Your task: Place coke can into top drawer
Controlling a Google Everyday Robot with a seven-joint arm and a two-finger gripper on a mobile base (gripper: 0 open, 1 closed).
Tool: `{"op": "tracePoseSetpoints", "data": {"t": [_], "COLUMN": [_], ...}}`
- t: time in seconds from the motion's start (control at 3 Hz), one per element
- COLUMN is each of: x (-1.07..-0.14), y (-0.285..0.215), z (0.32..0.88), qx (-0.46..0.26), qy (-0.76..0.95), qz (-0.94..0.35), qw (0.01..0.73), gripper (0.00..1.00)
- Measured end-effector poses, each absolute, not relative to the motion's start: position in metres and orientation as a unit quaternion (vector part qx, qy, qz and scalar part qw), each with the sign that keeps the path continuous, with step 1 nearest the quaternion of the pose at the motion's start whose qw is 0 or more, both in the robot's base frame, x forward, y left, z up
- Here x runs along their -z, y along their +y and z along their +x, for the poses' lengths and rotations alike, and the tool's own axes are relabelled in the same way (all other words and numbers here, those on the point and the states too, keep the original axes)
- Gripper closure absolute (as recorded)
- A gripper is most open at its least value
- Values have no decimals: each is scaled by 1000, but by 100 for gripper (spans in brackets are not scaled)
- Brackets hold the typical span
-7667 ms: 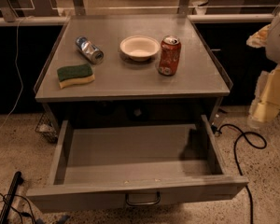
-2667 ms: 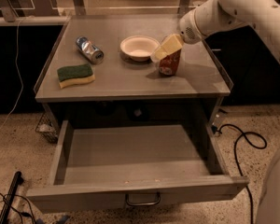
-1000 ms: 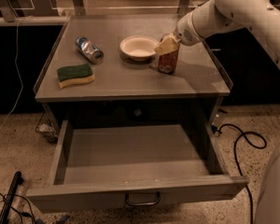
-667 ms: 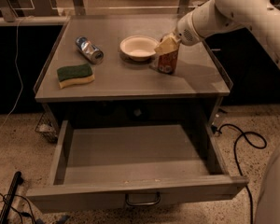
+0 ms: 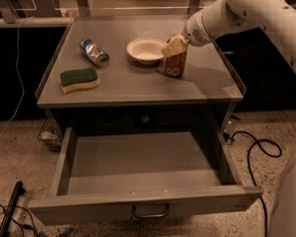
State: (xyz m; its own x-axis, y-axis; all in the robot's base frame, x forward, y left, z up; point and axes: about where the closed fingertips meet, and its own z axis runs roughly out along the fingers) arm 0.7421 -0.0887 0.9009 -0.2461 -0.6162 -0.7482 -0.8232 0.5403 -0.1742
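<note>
The coke can (image 5: pixel 175 65), red with white lettering, stands upright on the cabinet top just right of the white bowl (image 5: pixel 145 50). My gripper (image 5: pixel 174 45) comes in from the upper right and sits over the can's top, its cream fingers (image 5: pixel 171 47) closed around the upper part of the can. The can's base still looks to be at the tabletop. The top drawer (image 5: pixel 138 164) is pulled fully open below, grey and empty, with its curved handle (image 5: pixel 151 213) at the front.
A silver-and-blue can (image 5: pixel 94 52) lies on its side at the back left of the cabinet top (image 5: pixel 138 85). A green and yellow sponge (image 5: pixel 79 79) lies at the front left. A black cable (image 5: pixel 254 154) runs on the floor to the right.
Over the last second the gripper has closed on the can's top and is moving slowly. The can has shifted slightly left; the bowl, sponge and drawer have not moved.
</note>
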Motion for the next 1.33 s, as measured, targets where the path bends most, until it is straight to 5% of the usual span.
{"op": "tracePoseSetpoints", "data": {"t": [1.33], "x": [-985], "y": [-160], "z": [617], "qx": [-123], "qy": [754], "qz": [-403], "qw": [503], "gripper": [100]}}
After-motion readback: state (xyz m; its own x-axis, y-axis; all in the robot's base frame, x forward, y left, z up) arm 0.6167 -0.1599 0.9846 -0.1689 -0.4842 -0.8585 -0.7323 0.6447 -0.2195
